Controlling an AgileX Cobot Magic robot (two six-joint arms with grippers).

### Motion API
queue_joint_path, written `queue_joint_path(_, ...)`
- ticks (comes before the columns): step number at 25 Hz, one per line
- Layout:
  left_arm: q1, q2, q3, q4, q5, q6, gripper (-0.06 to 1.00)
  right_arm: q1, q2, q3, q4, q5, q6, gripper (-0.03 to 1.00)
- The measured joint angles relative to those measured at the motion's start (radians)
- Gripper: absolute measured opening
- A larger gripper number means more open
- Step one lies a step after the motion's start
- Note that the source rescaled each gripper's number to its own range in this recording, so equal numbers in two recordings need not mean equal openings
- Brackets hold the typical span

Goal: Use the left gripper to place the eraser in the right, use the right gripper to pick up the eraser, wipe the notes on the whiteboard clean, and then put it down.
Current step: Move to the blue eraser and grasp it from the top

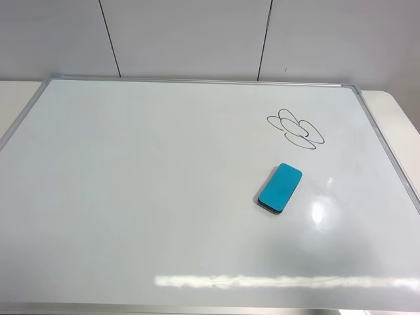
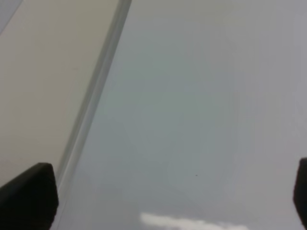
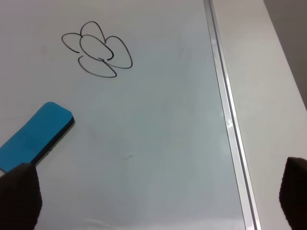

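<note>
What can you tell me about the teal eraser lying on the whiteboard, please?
The eraser is a small rounded-rectangle block with a bright teal, plastic-looking top over a dark pad that shows as a thin edge along its side. It lies flat, pad down, on the right half of the whiteboard, turned diagonally, just nearer the high camera than the black looped notes and clear of them. Only the board touches it.

1. The eraser (image 3: 36, 139) lies flat on the whiteboard (image 3: 168, 143), teal top up, near the looped notes (image 3: 98, 50) but apart from them.
2. The right gripper (image 3: 156, 196) hovers with jaws wide apart; one finger hides the eraser's near end.
</note>
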Motion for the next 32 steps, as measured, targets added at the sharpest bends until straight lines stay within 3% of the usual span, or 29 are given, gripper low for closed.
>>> queue_joint_path(32,0.0,0.0,0.0,0.0,0.0,0.0,1.0,0.0,0.0,0.0,0.02,0.0,0.0,1.0)
